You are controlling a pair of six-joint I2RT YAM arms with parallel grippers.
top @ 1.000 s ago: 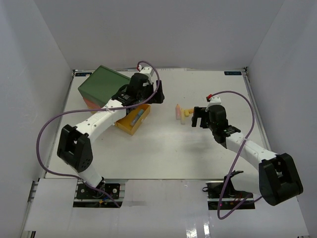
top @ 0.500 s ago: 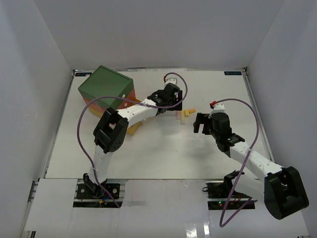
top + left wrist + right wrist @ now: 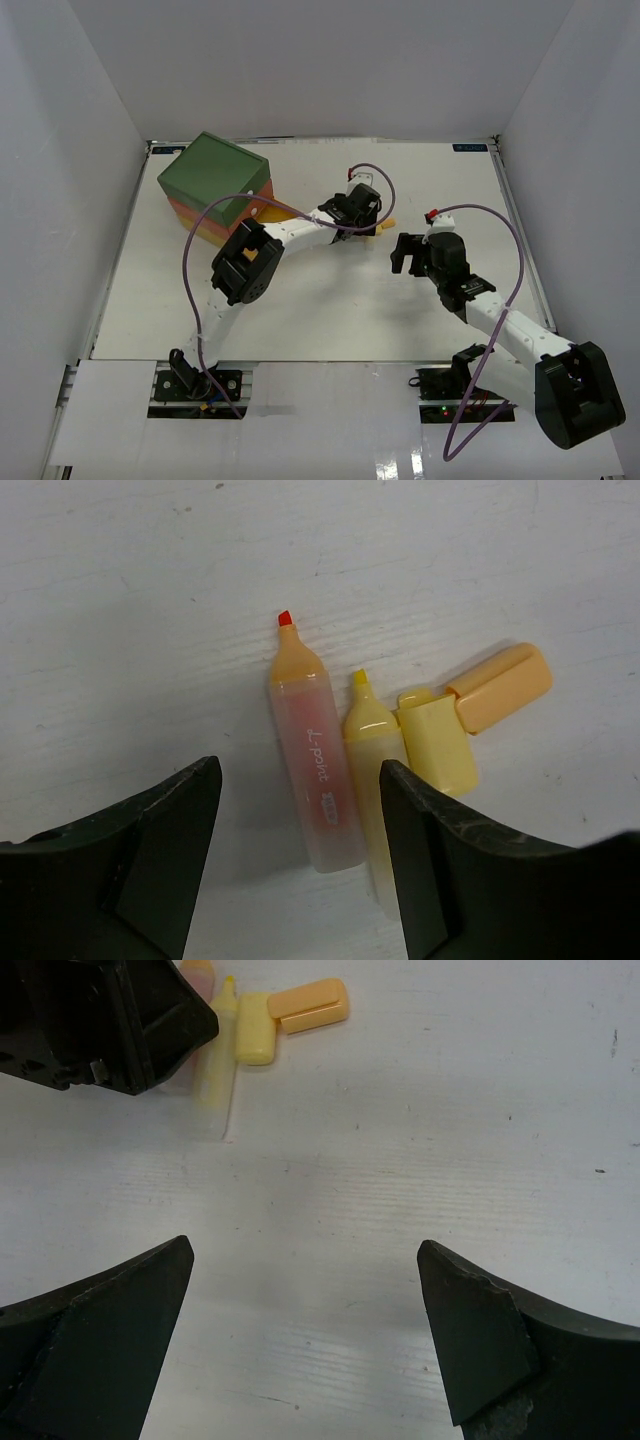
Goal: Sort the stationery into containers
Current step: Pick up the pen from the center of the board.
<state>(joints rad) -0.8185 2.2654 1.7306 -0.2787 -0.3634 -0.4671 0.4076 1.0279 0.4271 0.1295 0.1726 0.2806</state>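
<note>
— What does the overhead view show that the wrist views miss?

— The chest of drawers (image 3: 215, 185), at the upper left of the counter (image 3: 330, 310), with a green layer on top and orange beneath. To its right, mid-frame, the left claw (image 3: 362, 212) sits over the stationery and hides part of it. The right claw (image 3: 405, 250) stands just right of that and a little lower.

— And the left wrist view?

— The detail. From the left there is an uncapped orange-tipped highlighter (image 3: 315, 780) with a pinkish barrel. A yellow highlighter (image 3: 368, 725) lies against it, then a yellow cap (image 3: 438, 742) and an orange cap (image 3: 503, 685). All of them lie flat.

— The left claw?

— Spread, with one finger on each side of the orange-tipped highlighter. The right-hand finger overlaps the yellow highlighter. It pinches nothing; whether it touches either one, I cannot tell.

— The right claw?

— Spread wide and empty over bare counter. Its own camera catches the left claw in the upper left corner, with the yellow highlighter and both caps beside it.

— Room to move?

— The cluster lies well away from the counter's edges and the walls (image 3: 80, 150). Bare white surface lies below it and to its right.
</note>
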